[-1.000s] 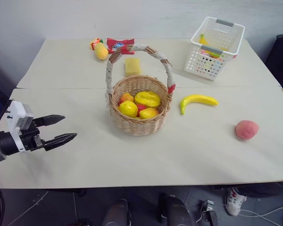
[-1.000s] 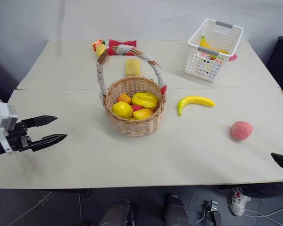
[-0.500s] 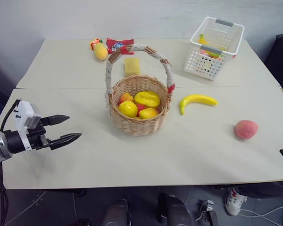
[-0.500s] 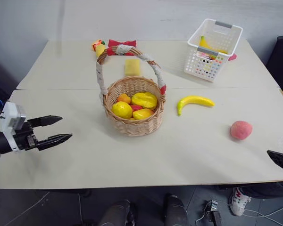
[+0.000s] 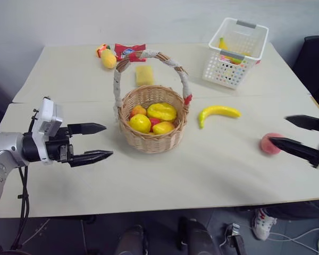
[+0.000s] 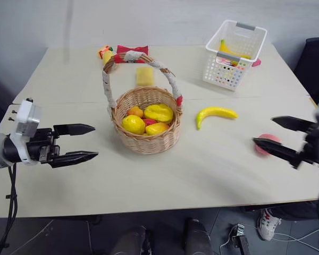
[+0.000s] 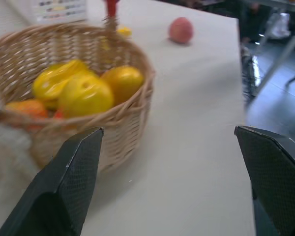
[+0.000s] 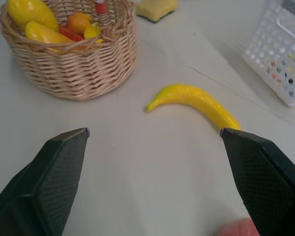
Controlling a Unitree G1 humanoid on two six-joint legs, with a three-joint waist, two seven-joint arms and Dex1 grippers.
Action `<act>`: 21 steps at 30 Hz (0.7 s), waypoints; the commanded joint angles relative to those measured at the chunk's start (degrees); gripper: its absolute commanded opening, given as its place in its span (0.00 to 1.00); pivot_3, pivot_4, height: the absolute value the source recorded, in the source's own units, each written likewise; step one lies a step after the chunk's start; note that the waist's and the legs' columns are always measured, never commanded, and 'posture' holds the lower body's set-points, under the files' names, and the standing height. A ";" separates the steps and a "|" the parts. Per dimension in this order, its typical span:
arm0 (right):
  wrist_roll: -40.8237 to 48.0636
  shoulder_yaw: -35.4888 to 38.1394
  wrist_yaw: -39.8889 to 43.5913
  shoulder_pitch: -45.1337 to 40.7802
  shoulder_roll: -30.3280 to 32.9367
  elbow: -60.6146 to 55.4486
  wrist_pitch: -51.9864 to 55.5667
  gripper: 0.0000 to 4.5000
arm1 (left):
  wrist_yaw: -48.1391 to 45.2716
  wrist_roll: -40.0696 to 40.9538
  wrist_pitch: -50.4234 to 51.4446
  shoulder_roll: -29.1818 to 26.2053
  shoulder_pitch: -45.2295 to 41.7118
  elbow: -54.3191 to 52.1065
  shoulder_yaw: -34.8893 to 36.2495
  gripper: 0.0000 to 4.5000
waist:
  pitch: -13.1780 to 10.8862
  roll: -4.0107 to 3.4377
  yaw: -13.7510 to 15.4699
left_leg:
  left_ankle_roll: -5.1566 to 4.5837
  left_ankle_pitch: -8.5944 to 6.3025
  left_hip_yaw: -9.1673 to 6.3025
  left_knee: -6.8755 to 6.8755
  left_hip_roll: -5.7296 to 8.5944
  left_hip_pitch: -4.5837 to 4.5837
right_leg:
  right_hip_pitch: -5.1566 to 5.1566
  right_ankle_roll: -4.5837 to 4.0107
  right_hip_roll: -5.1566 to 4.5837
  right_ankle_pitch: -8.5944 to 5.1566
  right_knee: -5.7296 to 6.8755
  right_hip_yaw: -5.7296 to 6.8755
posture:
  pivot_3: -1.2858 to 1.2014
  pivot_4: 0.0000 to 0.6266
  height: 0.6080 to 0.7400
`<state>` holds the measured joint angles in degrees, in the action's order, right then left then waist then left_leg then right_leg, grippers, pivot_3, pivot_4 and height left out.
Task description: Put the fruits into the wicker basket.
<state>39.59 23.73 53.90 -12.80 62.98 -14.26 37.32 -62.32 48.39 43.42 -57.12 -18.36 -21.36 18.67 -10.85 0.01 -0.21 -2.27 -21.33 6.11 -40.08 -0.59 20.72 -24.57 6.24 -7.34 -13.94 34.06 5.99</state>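
The wicker basket [image 5: 151, 141] stands mid-table with several yellow and orange fruits inside and its taped handle arching over it. A yellow banana [image 5: 218, 112] lies on the table just right of it. Further right sits the pinkish-red peach [image 5: 266, 144], partly covered by a finger of my right gripper [image 5: 278, 129], which hangs open over it, pointing left. My left gripper [image 5: 108, 141] is open and empty, left of the basket and pointing at it. The right wrist view has the banana [image 8: 194, 101] between the open fingers. The left wrist view looks past the basket [image 7: 128, 103] to the peach [image 7: 181, 30].
A white plastic lattice basket [image 5: 235, 45] stands at the back right. Behind the wicker basket lie a yellow sponge [image 5: 144, 75], a red snack packet [image 5: 128, 51] and a small yellow toy fruit [image 5: 107, 57]. A dark chair [image 5: 316, 58] stands off the table's right edge.
My right gripper has come in from the lower right edge, moving left and up to the peach. My left gripper has moved right and slightly up, toward the basket. Both stay open.
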 commanded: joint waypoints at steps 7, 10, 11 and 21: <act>-31.97 -35.16 6.38 -34.18 -9.69 32.80 -21.42 0.99 | 2.45 5.48 2.29 1.85 -11.65 -5.54 -5.23 1.00 | -0.05 -0.09 -0.26 | -0.01 0.06 0.08 -0.08 -0.02 0.27 | -0.16 0.05 0.15 0.02 -0.10 0.05 | 0.52 0.24 1.00; -37.93 -39.18 5.57 -42.61 -15.33 46.85 -25.49 0.99 | 3.28 4.18 1.44 2.23 -11.48 -6.03 -5.85 1.00 | -0.06 -0.09 -0.49 | 0.01 0.08 0.07 -0.12 -0.04 0.41 | -0.23 0.05 0.18 0.02 -0.11 0.10 | 0.52 0.24 1.00; -40.47 -40.66 4.52 -45.46 -17.11 52.00 -27.20 0.99 | 3.73 3.58 0.96 2.34 -11.20 -6.14 -5.76 1.00 | -0.06 -0.10 -0.57 | 0.01 0.08 0.06 -0.13 -0.05 0.41 | -0.24 0.05 0.18 0.02 -0.10 0.11 | 0.52 0.24 1.00; -51.34 -42.13 -4.64 -59.33 -27.25 82.73 -36.87 0.95 | 7.78 2.93 -0.29 3.21 -9.79 -7.21 -3.97 1.00 | -0.06 -0.11 -1.79 | 0.11 0.14 -0.21 -0.11 -0.11 0.47 | -0.22 0.04 0.23 0.02 -0.10 0.18 | 0.52 0.24 1.00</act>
<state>-10.92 -19.17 50.29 -70.58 35.81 66.62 1.92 -55.02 51.44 44.29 -53.76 -28.34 -26.85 12.87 -10.91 -0.10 -1.99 -2.15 -21.17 5.89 -40.19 -0.70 21.19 -24.78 6.29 -7.09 -13.92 33.96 6.17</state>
